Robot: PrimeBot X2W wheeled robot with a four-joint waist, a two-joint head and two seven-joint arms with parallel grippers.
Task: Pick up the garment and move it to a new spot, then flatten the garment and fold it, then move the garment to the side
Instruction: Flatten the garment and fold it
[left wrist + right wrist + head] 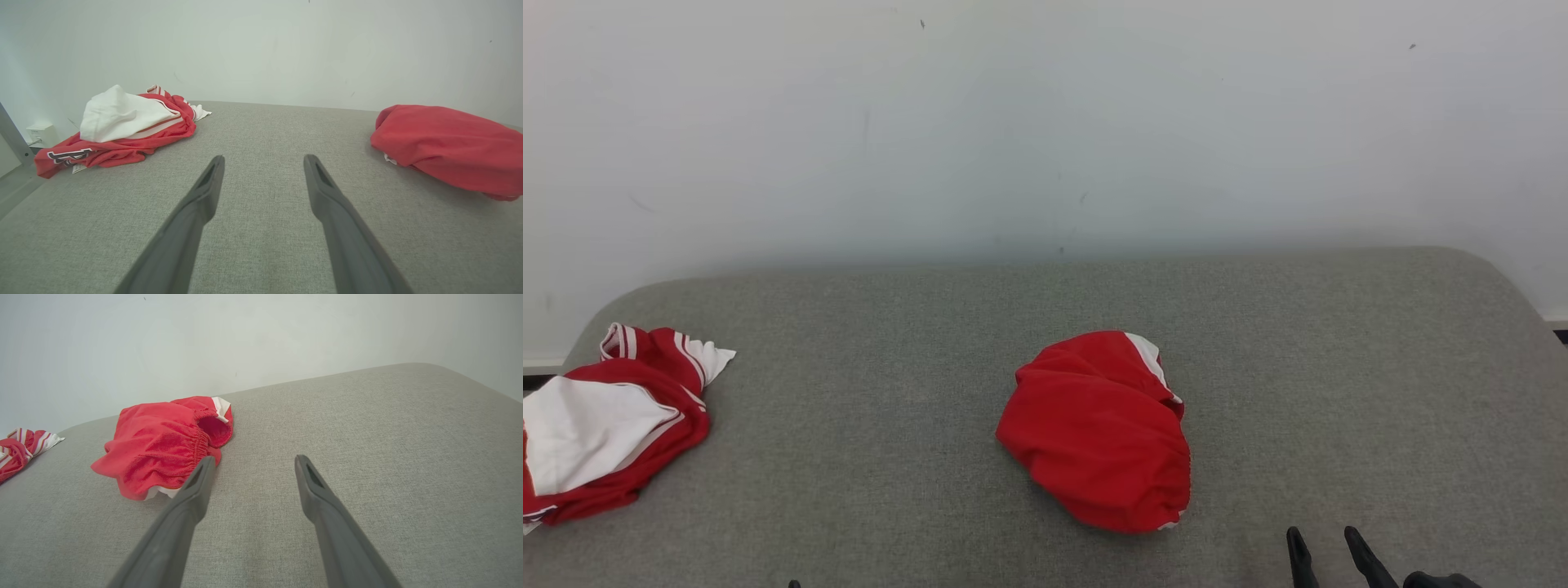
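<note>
- A pale wall is rising behind a wide grey cushion, which is carrying all the clothing.
- A red-and-white jersey is lying crumpled at the cushion's far left edge, well apart from both grippers.
- The red shorts, probably the garment meant by the task, are lying bunched in a mound near the middle of the cushion, with the elastic waistband facing right.
- The right gripper is hovering low at the front right with its jaws spread wide and holding nothing. The shorts are sitting ahead and to its left, near but outside the gap between the fingers.
- The left gripper is also gaping wide and empty over bare cushion. The shorts are lying off to its right and the jersey off to its left.
- The task seems to be at its very first step, the pick-up not yet made. The next move is calling for a gripper to reach over the mound, come down and pinch a fold.
</note>
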